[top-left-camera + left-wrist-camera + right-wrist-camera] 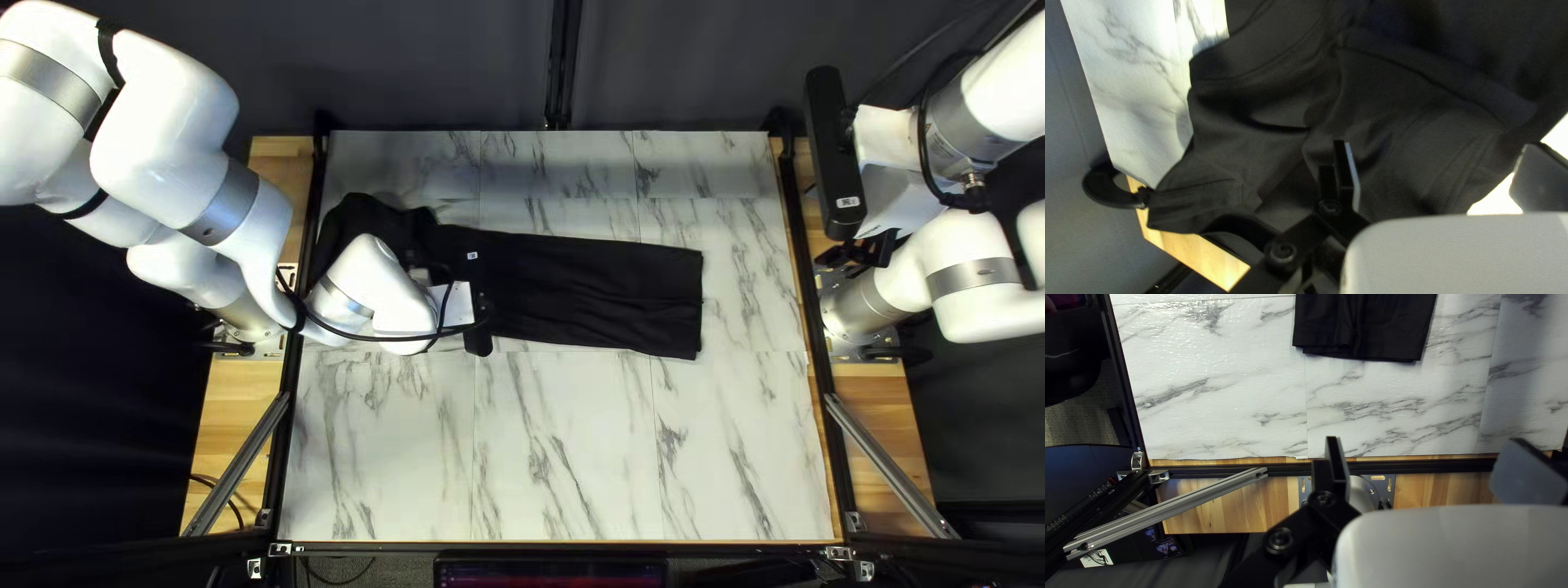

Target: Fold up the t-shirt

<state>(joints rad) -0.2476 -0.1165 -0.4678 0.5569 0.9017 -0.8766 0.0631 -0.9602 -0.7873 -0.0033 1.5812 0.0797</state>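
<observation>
The black t-shirt (pixel 610 289) lies as a long narrow folded strip across the table's middle, its hem end to the right and its other end bunched at the left. My left gripper (pixel 454 301) is over the bunched part, fingertips hidden in the top left view. In the left wrist view the left gripper (pixel 1437 174) stands open over the shirt (pixel 1263 125), whose collar and a sleeve show wrinkled. My right gripper (pixel 860 253) is raised at the table's right edge. It is open in the right wrist view (pixel 1429 465), with the shirt's hem end (pixel 1366 329) ahead, apart from it.
Marbled tabletop (pixel 566 446) shows in front of the shirt and behind it. Black rails (pixel 803 250) run along the table sides, with wooden strips (pixel 234 419) outside them. A metal brace (pixel 890 463) slants near the right corner. My left arm crosses the left rail.
</observation>
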